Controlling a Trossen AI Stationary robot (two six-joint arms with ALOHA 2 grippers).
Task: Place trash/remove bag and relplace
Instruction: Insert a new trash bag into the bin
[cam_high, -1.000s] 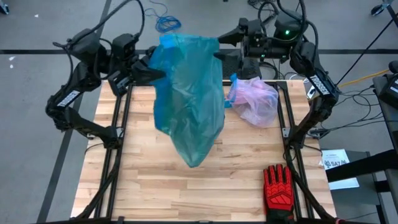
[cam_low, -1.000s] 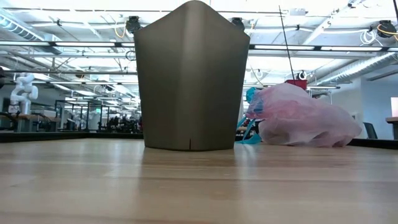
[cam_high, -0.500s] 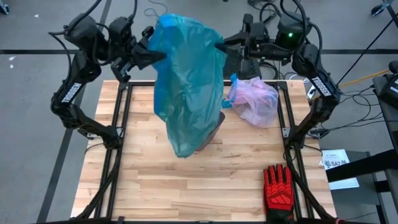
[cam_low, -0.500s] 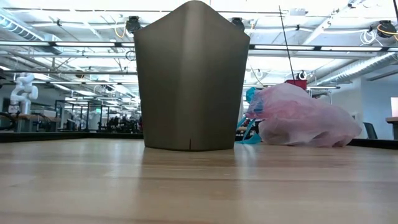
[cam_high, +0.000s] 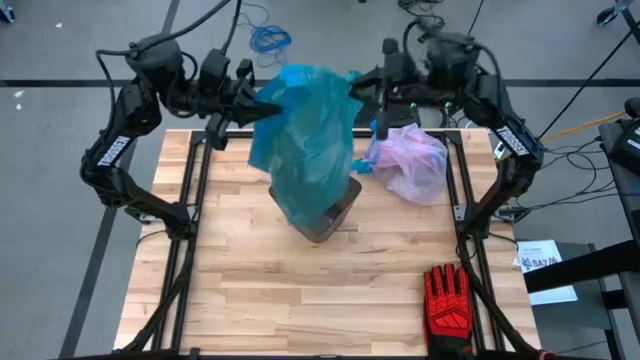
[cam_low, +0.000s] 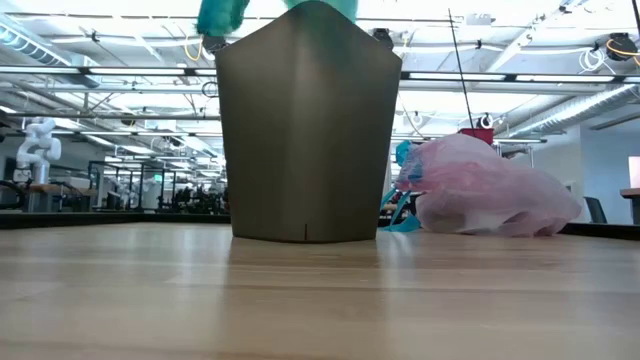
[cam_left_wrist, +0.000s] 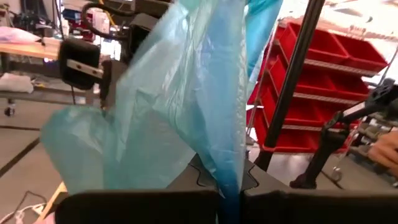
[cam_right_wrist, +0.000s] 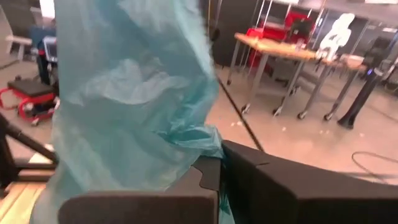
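Now the teal-green bag (cam_high: 305, 150) hangs stretched between the two arms above the bin (cam_low: 308, 125), its lower end sagging down over the bin's mouth, as the high view shows. At table level, scraps of teal (cam_low: 222, 14) just show at the bin's top rim. Each top corner is held: the left fingers (cam_high: 258, 103) are pinched on the plastic at one edge, and the right fingers (cam_high: 358, 85) are pinched on the opposite edge. Both wrist views show the film gathered and trapped between pressed-together fingers.

Just beside the bin, toward the right arm, the pinkish bag (cam_high: 408, 162) with its blue drawstring rim lies slumped on the tabletop (cam_high: 250, 290), apparently already out of the bin. No loose trash is visible, and I cannot tell what the pink bag holds. A red-and-black glove (cam_high: 447, 298) lies well apart at the near right corner.

By my judgement the step in hand is seating the new liner. The risk is that the bag's mouth is bunched rather than spread, so it may drop in as a wad instead of opening over the rim. Thin film could also slip from either pinch or tear, and dragging on the rim could tip the bin.
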